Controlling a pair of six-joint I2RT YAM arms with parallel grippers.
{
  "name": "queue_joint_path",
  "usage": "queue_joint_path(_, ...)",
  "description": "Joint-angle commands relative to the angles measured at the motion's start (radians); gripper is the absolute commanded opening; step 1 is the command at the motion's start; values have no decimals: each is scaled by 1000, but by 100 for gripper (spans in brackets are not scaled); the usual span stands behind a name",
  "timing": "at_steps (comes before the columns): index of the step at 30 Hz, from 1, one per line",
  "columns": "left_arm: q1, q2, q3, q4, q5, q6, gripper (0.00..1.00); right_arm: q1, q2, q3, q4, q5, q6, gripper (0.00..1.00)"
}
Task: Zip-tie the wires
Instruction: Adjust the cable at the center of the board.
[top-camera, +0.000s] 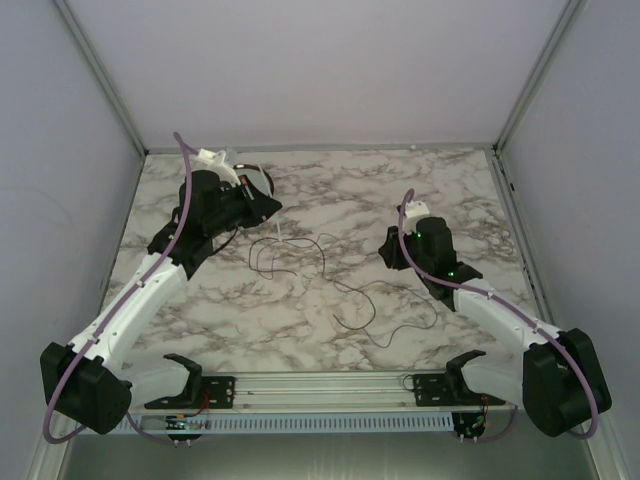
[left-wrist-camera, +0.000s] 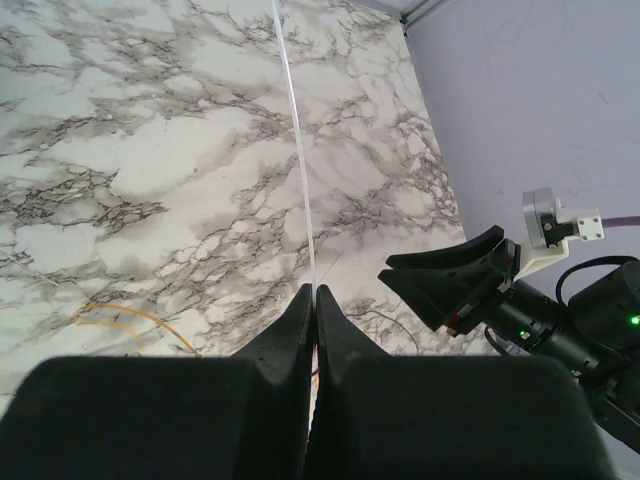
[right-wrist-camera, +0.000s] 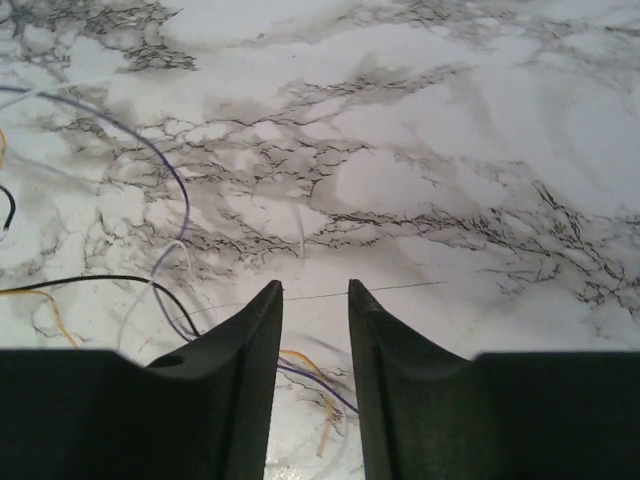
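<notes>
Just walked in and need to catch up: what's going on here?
Two robot arms are working on zip-tying wires. The left gripper is shut partway along the zip tie, which sticks out above and below the fingers. The right gripper is open and empty, near the wires, which lie loose on the table between the arms. The tie is not around them yet.

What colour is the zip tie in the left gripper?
White. The zip tie shows best in the left wrist view.
</notes>
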Motion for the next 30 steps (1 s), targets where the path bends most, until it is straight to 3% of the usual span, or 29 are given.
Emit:
queue_joint_path(1,7,-3,40,5,5,10,0,-9,-15,44,40,-77,-30,39)
queue_joint_path(7,8,-5,36,10,12,6,0,-10,-55,83,97,-220,-22,47)
queue_joint_path(10,7,-8,28,24,23,-1,0,11,-43,66,295,-344,122,47)
queue_joint_path(15,8,-10,11,44,33,-15,0,134,74,97,578,-356,274,47)
queue_joint_path(23,7,-17,4,51,45,-21,0,271,301,254,720,-336,349,47)
queue_joint_path(30,8,-26,-3,50,40,-22,0,332,374,316,744,-398,353,45)
